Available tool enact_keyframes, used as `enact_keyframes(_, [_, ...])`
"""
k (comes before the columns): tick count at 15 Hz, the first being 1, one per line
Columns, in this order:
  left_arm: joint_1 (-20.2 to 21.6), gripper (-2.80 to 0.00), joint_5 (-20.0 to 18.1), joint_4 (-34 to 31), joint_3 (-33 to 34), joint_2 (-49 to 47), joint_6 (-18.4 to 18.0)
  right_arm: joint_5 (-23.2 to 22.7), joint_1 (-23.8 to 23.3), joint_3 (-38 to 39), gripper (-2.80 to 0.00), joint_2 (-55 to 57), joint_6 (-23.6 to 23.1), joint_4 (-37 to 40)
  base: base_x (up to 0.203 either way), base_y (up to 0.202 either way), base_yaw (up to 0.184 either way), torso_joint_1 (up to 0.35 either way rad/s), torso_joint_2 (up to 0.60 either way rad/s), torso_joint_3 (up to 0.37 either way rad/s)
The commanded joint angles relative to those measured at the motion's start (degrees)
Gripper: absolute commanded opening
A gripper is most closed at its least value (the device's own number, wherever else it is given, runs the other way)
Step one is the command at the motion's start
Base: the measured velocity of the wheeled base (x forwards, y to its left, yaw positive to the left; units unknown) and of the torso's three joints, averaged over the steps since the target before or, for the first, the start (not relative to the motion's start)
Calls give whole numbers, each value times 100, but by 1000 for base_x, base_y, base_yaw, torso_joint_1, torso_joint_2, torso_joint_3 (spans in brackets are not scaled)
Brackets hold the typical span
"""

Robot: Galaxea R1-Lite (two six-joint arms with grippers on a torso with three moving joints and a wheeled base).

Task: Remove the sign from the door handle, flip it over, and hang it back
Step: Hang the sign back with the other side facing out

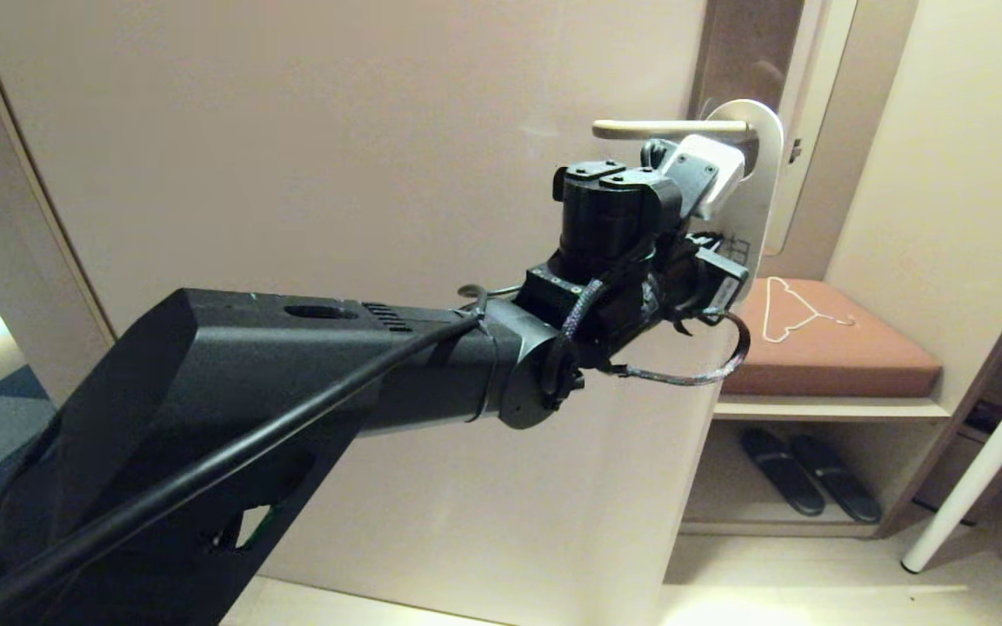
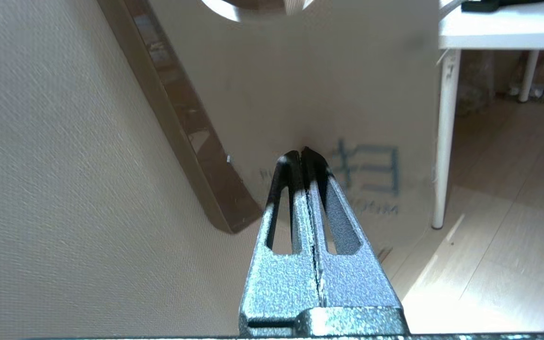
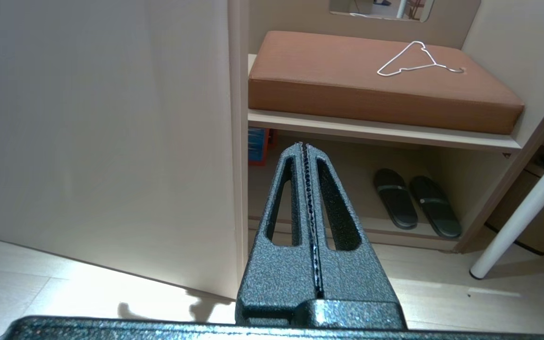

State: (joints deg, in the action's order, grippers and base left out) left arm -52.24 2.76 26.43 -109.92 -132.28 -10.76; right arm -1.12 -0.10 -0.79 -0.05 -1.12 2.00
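A white door sign [image 1: 762,165] hangs by its hole on the pale lever handle [image 1: 671,129] of the beige door [image 1: 336,156]. My left arm reaches up to it, and its wrist hides the fingers in the head view. In the left wrist view my left gripper [image 2: 302,152] is shut with nothing between the jaws. Its tips are at the flat face of the sign [image 2: 347,94], beside faint dark blue lettering [image 2: 371,170]; I cannot tell if they touch. My right gripper [image 3: 304,145] is shut and empty, low down, pointing toward the shelf unit.
To the right of the door stands a shelf unit with a brown cushion [image 1: 823,348], a white wire hanger [image 1: 792,313] on it and black slippers [image 1: 805,474] below. A white table leg [image 1: 979,461] slants down at the far right.
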Motion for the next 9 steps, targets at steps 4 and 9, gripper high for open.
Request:
enact_keyframes(4, [30, -280, -56, 20, -38, -85, 4, -2, 1, 0, -280, 5, -2, 2, 0, 0, 0, 0, 0, 0])
enact_keyframes(9, [-21, -280, -55, 20, -38, 151, 2, -2, 1, 0, -280, 5, -2, 2, 0, 0, 0, 0, 0, 0])
